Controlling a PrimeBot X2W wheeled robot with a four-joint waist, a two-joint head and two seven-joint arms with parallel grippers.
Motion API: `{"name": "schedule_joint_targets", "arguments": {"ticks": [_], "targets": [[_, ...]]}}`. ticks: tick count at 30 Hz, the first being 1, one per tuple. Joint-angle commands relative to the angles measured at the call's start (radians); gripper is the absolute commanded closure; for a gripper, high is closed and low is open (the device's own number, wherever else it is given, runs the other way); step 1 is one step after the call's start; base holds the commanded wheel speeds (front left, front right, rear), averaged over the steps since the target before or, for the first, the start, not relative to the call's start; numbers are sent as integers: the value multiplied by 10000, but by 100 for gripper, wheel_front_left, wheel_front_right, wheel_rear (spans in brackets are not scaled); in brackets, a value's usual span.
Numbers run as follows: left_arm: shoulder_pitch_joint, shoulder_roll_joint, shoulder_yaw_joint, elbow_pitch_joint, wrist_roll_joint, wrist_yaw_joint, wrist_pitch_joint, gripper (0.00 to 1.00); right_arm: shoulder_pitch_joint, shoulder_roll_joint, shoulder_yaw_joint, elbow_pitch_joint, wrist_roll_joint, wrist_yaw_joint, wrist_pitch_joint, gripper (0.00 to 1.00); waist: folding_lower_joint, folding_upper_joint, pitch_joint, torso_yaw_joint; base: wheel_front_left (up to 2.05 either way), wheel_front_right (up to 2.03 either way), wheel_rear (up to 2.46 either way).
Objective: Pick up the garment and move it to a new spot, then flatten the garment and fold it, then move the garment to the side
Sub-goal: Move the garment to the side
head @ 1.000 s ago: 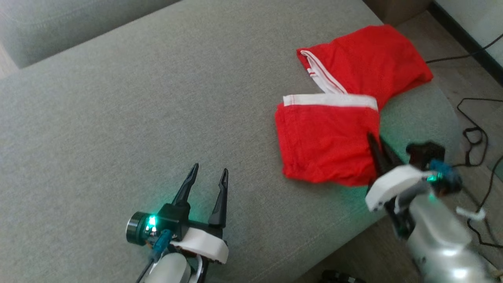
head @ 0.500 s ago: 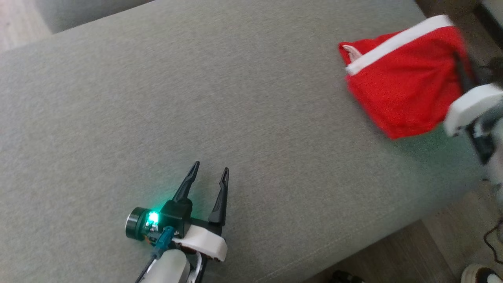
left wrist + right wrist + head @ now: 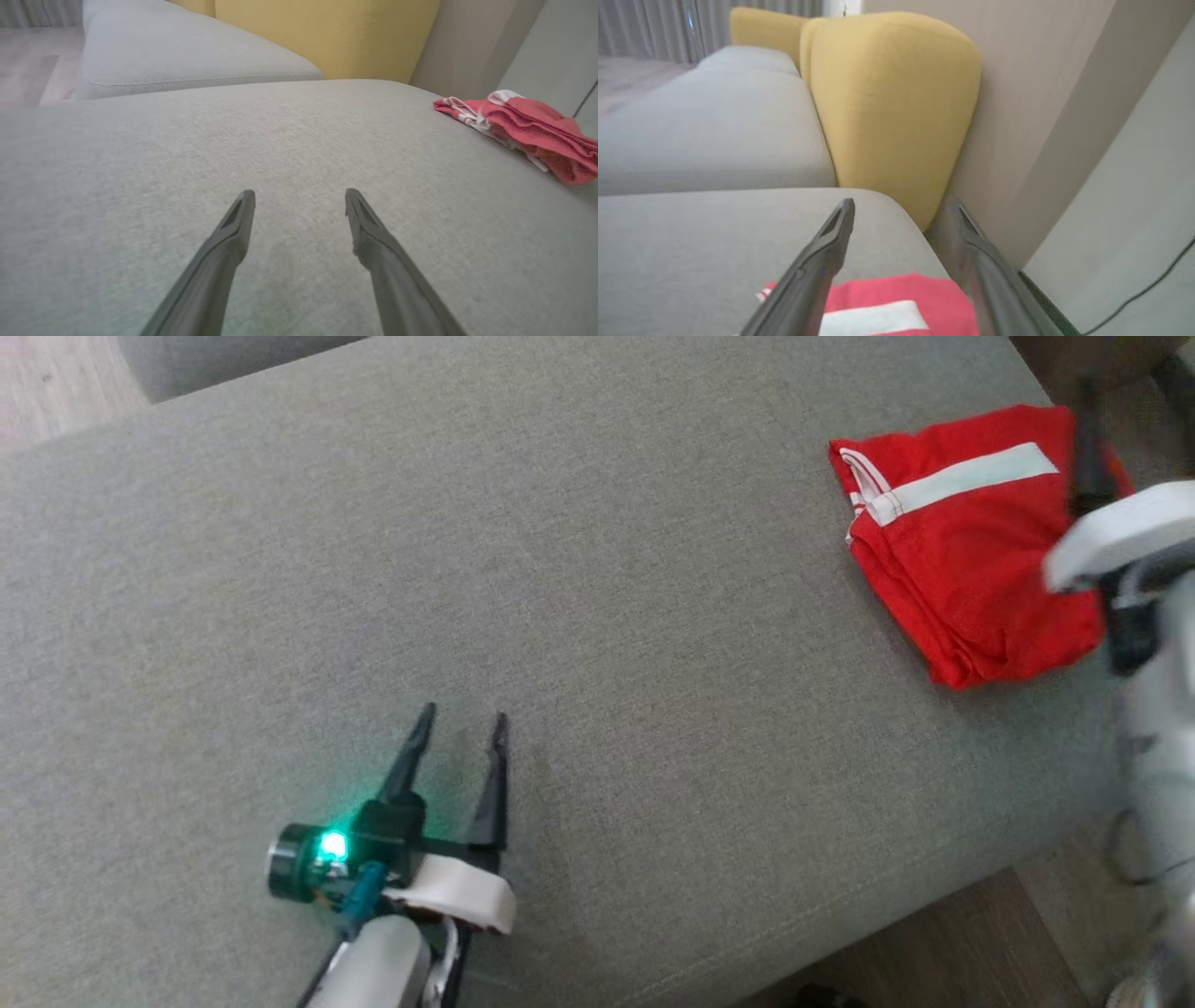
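The garment point(image 3: 971, 541) is red with a white band and lies folded in a compact stack near the far right corner of the grey sofa seat point(image 3: 597, 569). The left wrist view has the garment point(image 3: 528, 126) at the right, well away from the fingers. My right gripper point(image 3: 902, 201) hovers just over the garment point(image 3: 887, 298), jaws open with nothing between them. Its white wrist housing point(image 3: 1111, 537) covers the garment's right edge in the head view. My left gripper point(image 3: 463, 714) stands open and empty over bare seat near the front, far to the left of the garment.
A yellow back cushion point(image 3: 896, 93) stands beyond the seat's corner, against a beige wall. A second grey seat cushion point(image 3: 187, 56) adjoins at the back left. The seat's front edge drops to wooden floor point(image 3: 934, 952). A thin cable point(image 3: 1148, 289) runs on the right.
The right gripper, shut on the garment before, has carried it toward the seat's far right corner and opened; the garment now lies folded there. The head camera has also shifted.
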Motion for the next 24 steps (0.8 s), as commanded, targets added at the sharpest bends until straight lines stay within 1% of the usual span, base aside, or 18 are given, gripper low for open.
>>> {"name": "schedule_joint_targets", "arguments": {"ticks": [1, 4, 8, 9, 12, 16, 24], "targets": [[-81, 14, 499, -385, 93, 117, -65, 0, 519, 288, 100, -883, 9, 19, -105, 0, 0, 0, -81, 61, 0, 0, 0], [52, 14, 822, -508, 110, 225, -65, 0, 1319, 870, 156, -1900, 215, 19, -106, 0, 0, 0, -233, 288, 0, 0, 0], [292, 14, 1196, -713, 102, 365, -65, 0, 2467, 1485, 259, -2927, 465, 19, -107, 0, 0, 0, -461, 792, 0, 0, 0], [292, 14, 1196, -713, 102, 365, -65, 0, 2467, 1485, 259, -2927, 465, 19, -107, 0, 0, 0, -461, 792, 0, 0, 0], [508, 14, 1417, -816, 74, 430, -65, 0, 3312, 1784, 441, -3394, 545, 19, -107, 0, 0, 0, -636, 1260, 0, 0, 0], [784, 14, 1704, -940, 10, 540, -65, 0, 4275, 2034, 426, -3712, 577, 19, -108, 0, 0, 0, -837, 1904, 0, 0, 0], [1279, 14, 2075, -952, -120, 604, -65, 0, 5438, 2257, 141, -3911, 413, 19, -108, 0, 0, 0, -1231, 2882, 0, 0, 0]]}}
